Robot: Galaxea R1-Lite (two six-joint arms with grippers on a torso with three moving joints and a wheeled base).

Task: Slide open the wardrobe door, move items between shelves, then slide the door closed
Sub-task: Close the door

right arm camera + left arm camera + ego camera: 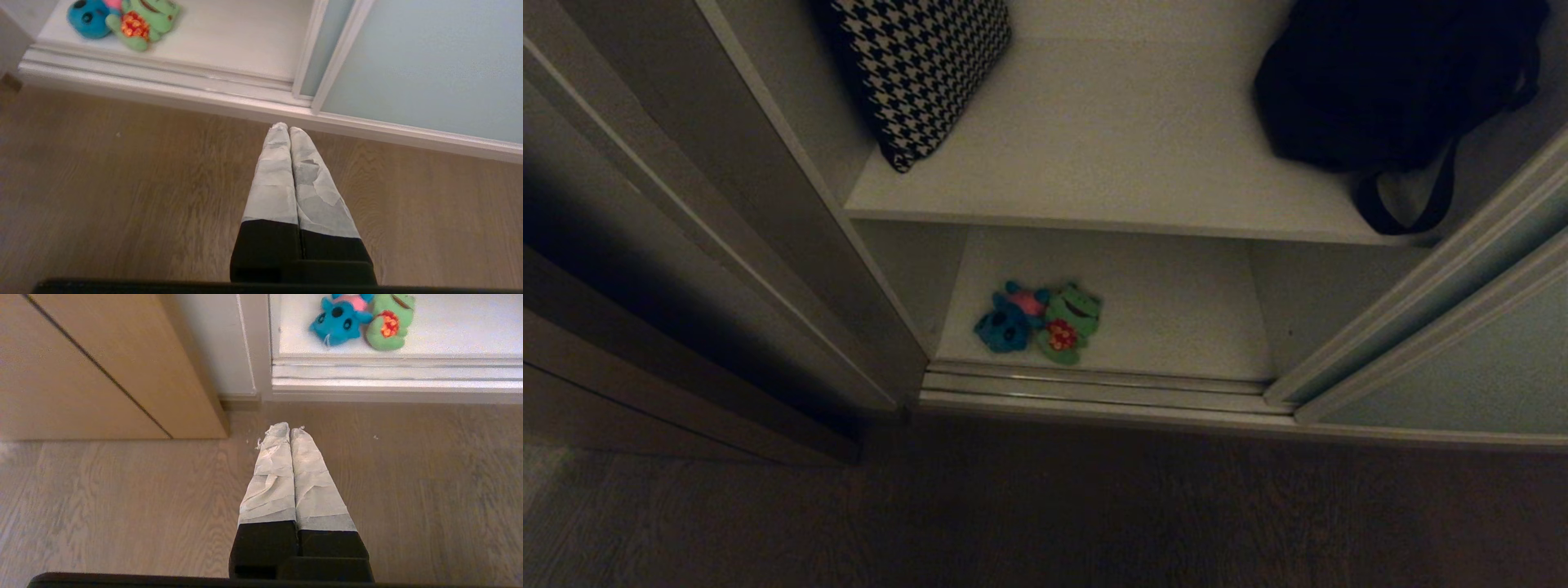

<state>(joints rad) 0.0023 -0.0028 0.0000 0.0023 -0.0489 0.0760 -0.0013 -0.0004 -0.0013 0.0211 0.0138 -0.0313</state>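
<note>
The two palm-sized plush toys, one teal with a pink patch (1006, 320) and one bright green and frog-like with a red patch (1068, 321), lie touching on the lower off-white shelf (1176, 327), near its front edge and towards its left side. The pale grey-green sliding wardrobe door (1462, 367) stands pushed to the right, so the opening is clear.

Both arms hang over the wooden floor, short of the ribbed silvery track (1094, 388). The left gripper (290, 430) and right gripper (288, 130) are both clenched with nothing between the taped fingers.

Because the toys press together, a reach for one could drag or topple the other, or snag both. A low approach might also catch the track lip.

The green toy's long axis runs roughly front to back, its red patch nearer the front edge; the teal one's facing I cannot tell.
</note>
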